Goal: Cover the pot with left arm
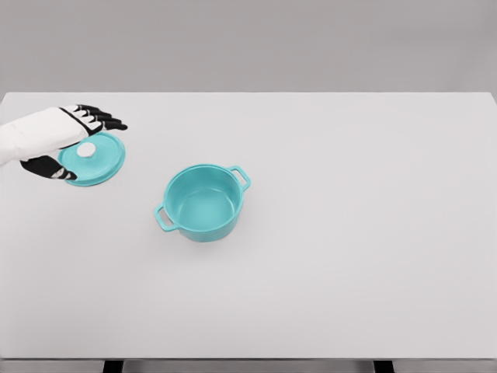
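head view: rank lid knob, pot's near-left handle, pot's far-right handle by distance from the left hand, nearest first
1. White round knob on the teal lid, directly under the left hand.
2. Teal pot's near-left handle, on the pot's side facing the hand.
3. Pot's far-right handle, across the open pot, farthest.

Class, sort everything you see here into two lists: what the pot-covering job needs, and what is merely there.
Needed for the job:
- round teal lid with white knob
- open teal two-handled pot
- left hand, over the lid, fingers spread

Merely there:
- white table
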